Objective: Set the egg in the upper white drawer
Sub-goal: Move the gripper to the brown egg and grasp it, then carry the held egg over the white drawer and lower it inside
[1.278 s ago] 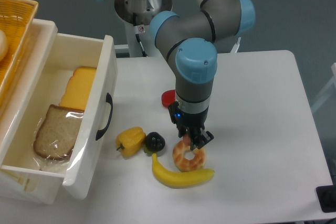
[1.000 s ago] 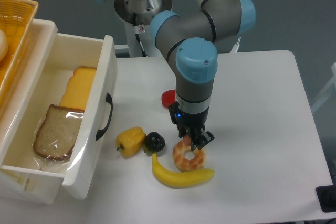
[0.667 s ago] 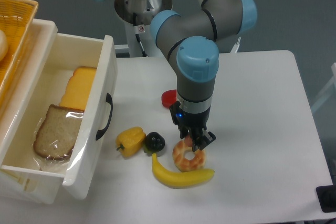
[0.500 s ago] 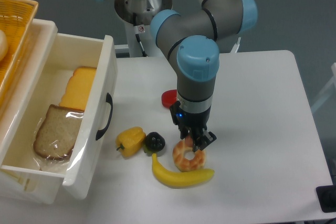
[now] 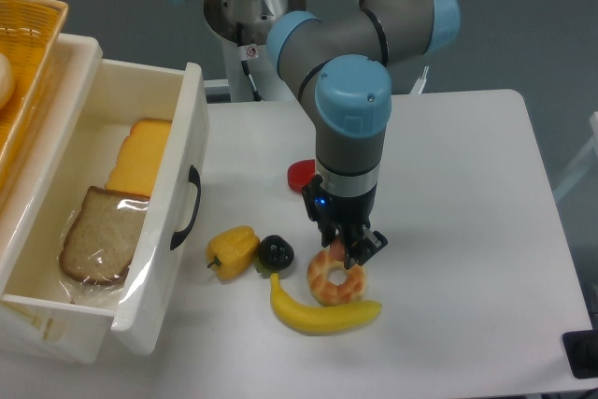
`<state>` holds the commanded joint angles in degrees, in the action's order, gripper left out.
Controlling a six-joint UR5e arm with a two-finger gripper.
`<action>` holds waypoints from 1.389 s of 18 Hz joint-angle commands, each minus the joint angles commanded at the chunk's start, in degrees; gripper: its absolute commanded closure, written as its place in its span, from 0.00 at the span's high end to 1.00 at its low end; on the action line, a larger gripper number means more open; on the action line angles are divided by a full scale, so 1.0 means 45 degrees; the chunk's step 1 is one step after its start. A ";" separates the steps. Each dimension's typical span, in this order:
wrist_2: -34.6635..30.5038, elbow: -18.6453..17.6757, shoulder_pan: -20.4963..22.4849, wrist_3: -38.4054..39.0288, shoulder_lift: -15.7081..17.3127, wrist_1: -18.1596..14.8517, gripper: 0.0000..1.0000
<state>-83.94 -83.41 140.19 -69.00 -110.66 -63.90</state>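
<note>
White table (image 5: 467, 193); tool (image 5: 349, 248) high over donut (image 5: 335, 279); egg hidden.

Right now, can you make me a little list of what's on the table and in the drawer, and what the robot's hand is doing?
hand: high over the donut's top edge, something pinkish between its fingers; grip unclear
egg: not clearly visible
banana: in front of the donut
yellow pepper: left of a dark round fruit
red object: partly hidden behind the arm
upper white drawer: open, holding a bread slice and cheese slices
</note>
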 joint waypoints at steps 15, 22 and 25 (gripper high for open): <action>0.2090 -0.0741 0.0000 0.3186 0.2518 -0.0098 0.25; 0.2736 -0.0937 -0.1482 0.2933 0.3145 -0.0117 0.25; 0.2755 -0.1327 -0.1816 0.2349 0.3535 -0.0117 0.24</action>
<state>-71.54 -89.38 132.02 -58.43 -94.75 -64.42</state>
